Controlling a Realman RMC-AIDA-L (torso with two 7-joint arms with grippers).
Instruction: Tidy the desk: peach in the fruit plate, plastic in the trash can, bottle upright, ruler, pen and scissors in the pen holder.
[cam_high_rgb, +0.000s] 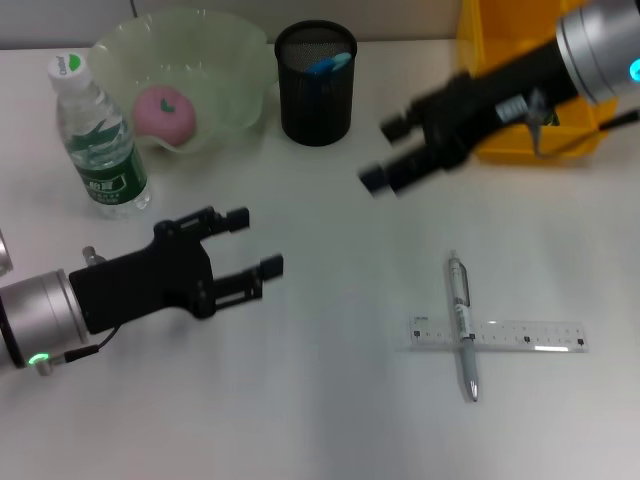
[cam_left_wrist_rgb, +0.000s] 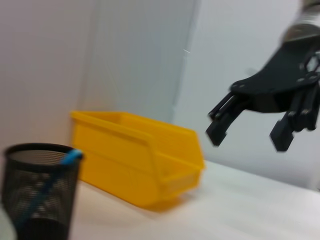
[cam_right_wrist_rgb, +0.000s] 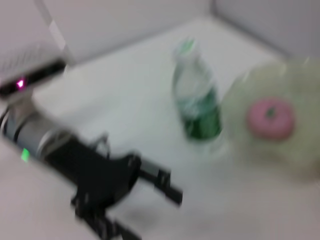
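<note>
Going left to right in the head view: the bottle (cam_high_rgb: 98, 140) is standing upright in the upper left, so that bit looks done. Right next to it the peach (cam_high_rgb: 165, 111) is sitting inside the green fruit plate (cam_high_rgb: 235, 60), also done. Then the black mesh pen holder (cam_high_rgb: 316, 95) at top centre has a blue-handled thing (cam_high_rgb: 330, 63) poking out of it. Could be the scissors, but I can't really tell. The yellow bin (cam_high_rgb: 480, 60) in the upper right is presumably the trash can. I can't see inside it, and there's no loose plastic on the desk, so my guess is that part is handled.

What's left is the pen (cam_high_rgb: 461, 325) and the clear ruler (cam_high_rgb: 497, 335), lower right of centre. The pen lies across the ruler, making a cross, so they're touching.

The left gripper (cam_high_rgb: 251, 241) is in the lower left of the frame, fingers spread, nothing in them, pointing roughly toward the middle of the desk. The pen and ruler are well off to its right.

The right gripper (cam_high_rgb: 388, 152) is upper right of centre, just in front of the yellow bin, also spread and empty; the left wrist view shows it (cam_left_wrist_rgb: 247, 135) up in the air with a clear gap between the fingers. The pen and ruler sit below it and a bit to the right in the frame, so it's closer to them.
</note>
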